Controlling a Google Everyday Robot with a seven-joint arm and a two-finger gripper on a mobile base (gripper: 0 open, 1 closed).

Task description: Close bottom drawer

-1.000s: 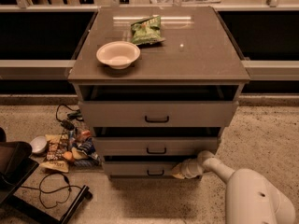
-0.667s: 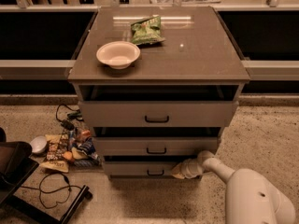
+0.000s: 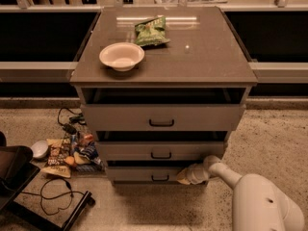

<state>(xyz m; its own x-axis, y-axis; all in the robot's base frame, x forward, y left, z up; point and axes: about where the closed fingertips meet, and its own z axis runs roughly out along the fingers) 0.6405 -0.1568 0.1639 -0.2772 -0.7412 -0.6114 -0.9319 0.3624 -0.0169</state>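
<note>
The bottom drawer (image 3: 144, 173) is the lowest and slimmest of three grey-brown drawer fronts in the cabinet, with a small black handle (image 3: 160, 178). It stands pulled out a little, with a dark gap above its front. My gripper (image 3: 185, 176) is at the end of the white arm (image 3: 226, 173), which reaches in from the lower right. It rests against the right part of the bottom drawer's front.
The middle drawer (image 3: 161, 151) and the tall top drawer (image 3: 162, 117) also stand partly out. A white bowl (image 3: 121, 56) and a green snack bag (image 3: 150, 31) lie on the cabinet top. Snack packets (image 3: 67, 153), cables and a dark chair base (image 3: 14, 174) crowd the floor at left.
</note>
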